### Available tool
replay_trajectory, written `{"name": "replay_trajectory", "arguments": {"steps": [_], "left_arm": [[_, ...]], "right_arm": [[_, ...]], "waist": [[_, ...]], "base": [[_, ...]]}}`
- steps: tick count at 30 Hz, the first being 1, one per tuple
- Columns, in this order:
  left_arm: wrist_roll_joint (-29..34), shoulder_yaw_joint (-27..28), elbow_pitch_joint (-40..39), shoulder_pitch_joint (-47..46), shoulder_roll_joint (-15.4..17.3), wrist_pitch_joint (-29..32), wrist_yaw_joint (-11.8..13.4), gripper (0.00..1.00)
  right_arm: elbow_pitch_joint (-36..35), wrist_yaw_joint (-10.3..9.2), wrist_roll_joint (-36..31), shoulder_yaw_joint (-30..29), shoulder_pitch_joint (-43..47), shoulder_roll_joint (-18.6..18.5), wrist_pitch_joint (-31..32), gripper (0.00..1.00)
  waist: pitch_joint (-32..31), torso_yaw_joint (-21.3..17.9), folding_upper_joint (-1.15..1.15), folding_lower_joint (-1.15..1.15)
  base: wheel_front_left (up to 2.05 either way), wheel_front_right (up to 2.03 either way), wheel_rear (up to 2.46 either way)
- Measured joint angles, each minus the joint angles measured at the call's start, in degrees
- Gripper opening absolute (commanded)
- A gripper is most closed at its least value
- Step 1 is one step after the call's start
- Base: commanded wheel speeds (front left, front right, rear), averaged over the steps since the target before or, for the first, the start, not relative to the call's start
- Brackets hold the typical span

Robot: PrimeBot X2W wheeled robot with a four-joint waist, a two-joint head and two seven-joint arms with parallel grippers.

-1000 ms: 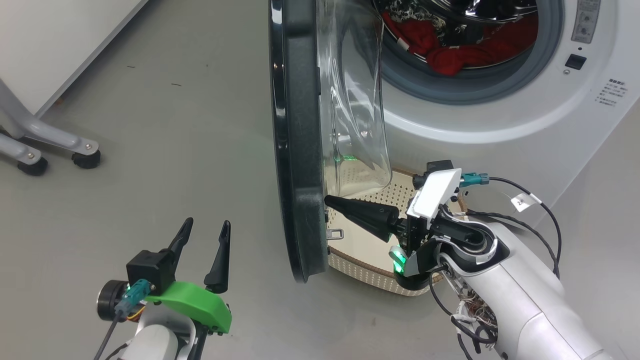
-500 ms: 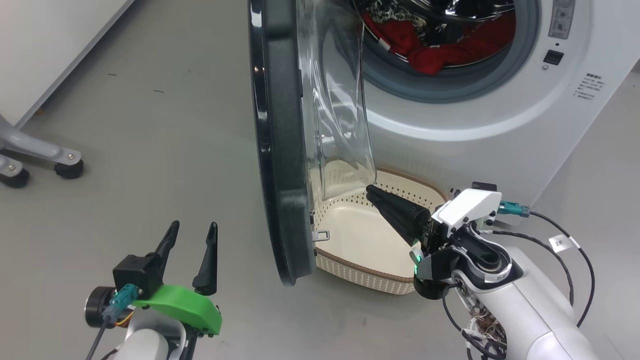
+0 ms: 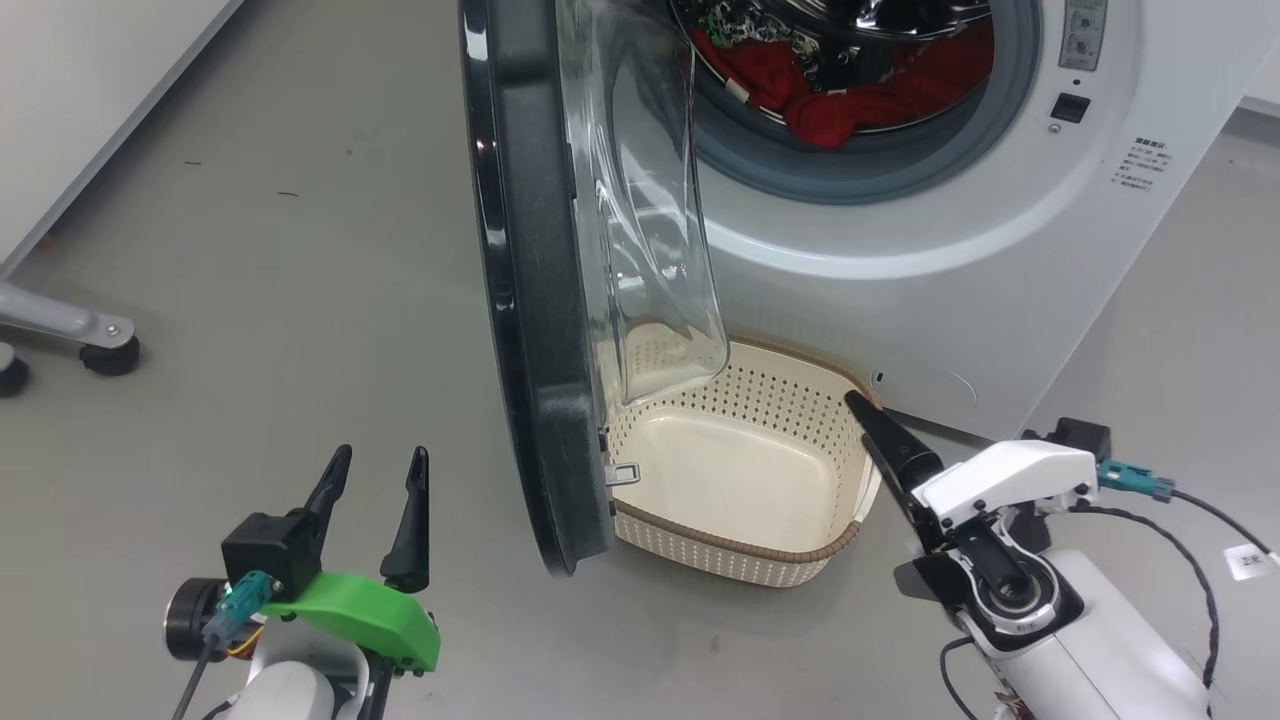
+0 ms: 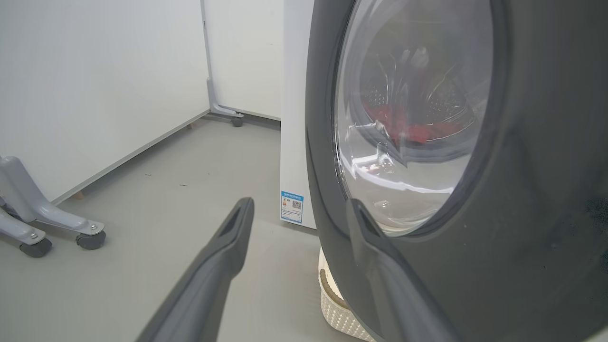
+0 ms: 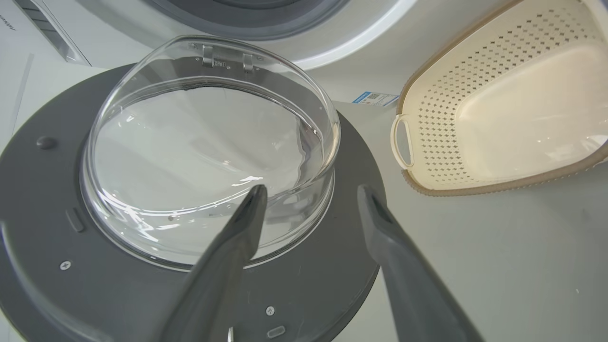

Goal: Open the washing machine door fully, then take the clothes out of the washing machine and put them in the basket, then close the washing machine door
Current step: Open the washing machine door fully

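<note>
The washing machine [image 3: 950,260] has the washing machine door [image 3: 530,300] swung out, edge-on over the basket [image 3: 720,548] on the floor. Red clothes [image 3: 850,105] lie in the drum. The right gripper [image 5: 308,190] and left gripper [image 3: 380,460] both gape empty.

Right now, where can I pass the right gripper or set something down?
Free: grey floor between the glossy black round door and grey caster legs; bare bottom of the cream perforated basket. Crowded: basket tucked between door and big white washing machine.
</note>
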Motion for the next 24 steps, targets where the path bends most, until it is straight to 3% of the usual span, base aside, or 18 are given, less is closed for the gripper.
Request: {"name": "replay_trajectory", "arguments": {"steps": [11,17,24], "left_arm": [[0.0,0.0,-0.4,0.1,0.1,0.2,0.0,1.0],[-0.1,0.0,-0.6,0.2,0.1,0.2,0.1,1.0],[-0.1,0.1,-0.8,0.5,0.3,0.5,0.1,1.0]], "right_arm": [[-3.3,0.03,-22.9,3.6,1.2,-7.5,-18.3,1.0],[-4.4,-0.11,-32.5,5.0,1.5,-10.0,-22.7,1.0],[-8.1,-5.36,-47.2,2.8,1.4,-12.6,-21.6,1.0]], "waist": [[0.0,-0.8,0.0,0.0],[-0.2,-1.1,0.0,0.0],[-0.3,-1.4,0.0,0.0]], "base": [[0.0,0.0,0.0],[0.0,0.0,0.0],[0.0,0.0,0.0]]}}
